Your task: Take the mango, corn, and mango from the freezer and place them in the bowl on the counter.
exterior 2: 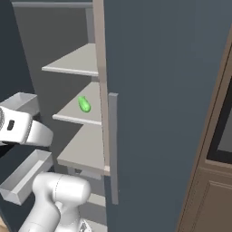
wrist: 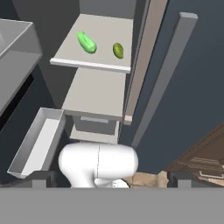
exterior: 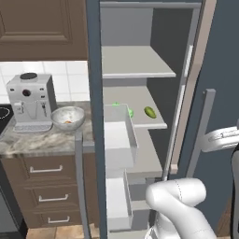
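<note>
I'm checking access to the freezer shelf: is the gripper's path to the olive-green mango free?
Probably yes: the freezer stands open and the mango lies uncovered near the shelf's front edge.

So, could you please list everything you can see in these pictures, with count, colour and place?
freezer: one, dark blue-grey, open, pale grey shelves inside
bright green item: one, middle shelf
olive-green item: one, same shelf, apart from the bright one
door bins: two, pale grey, on the open door
bar handle: one, grey, on the closed door
bowl: one, whitish speckled, on the counter, something orange inside
counter: one, grey-beige marbled, over brown drawers
coffee machine: one, grey, beside the bowl
arm: one, white
claw: one, dark tips, open
</note>
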